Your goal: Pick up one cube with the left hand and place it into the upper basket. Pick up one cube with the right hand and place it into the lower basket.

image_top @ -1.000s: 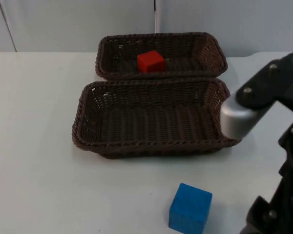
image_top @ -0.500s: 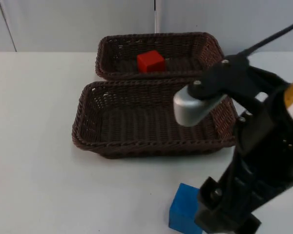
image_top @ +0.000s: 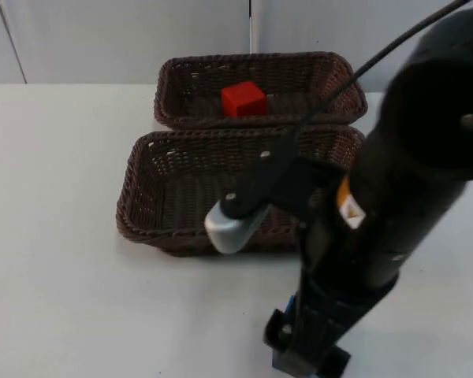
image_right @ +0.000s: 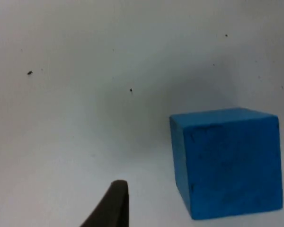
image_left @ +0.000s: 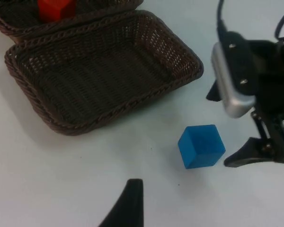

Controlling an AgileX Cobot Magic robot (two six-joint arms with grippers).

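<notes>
Since a second ago the right arm has swung in from the table's right side and now covers the blue cube [image_left: 201, 146] in the top view, where just a sliver of blue shows beneath it. That cube rests flat on the white table [image_top: 55, 236], near the front rim of the lower basket [image_top: 154, 197] and apart from it. The right gripper [image_left: 262, 137] is still above the table, coming down to the cube, its jaws spread wide, one dark fingertip [image_left: 241, 158] pointing at the cube's side without touching it. The lower basket has nothing in it. Behind it, rim against rim, the upper basket [image_top: 331, 75] holds a red cube [image_top: 243, 98]. The left gripper waits off to the side, looking onto the baskets and the blue cube; its jaws are partly open.
</notes>
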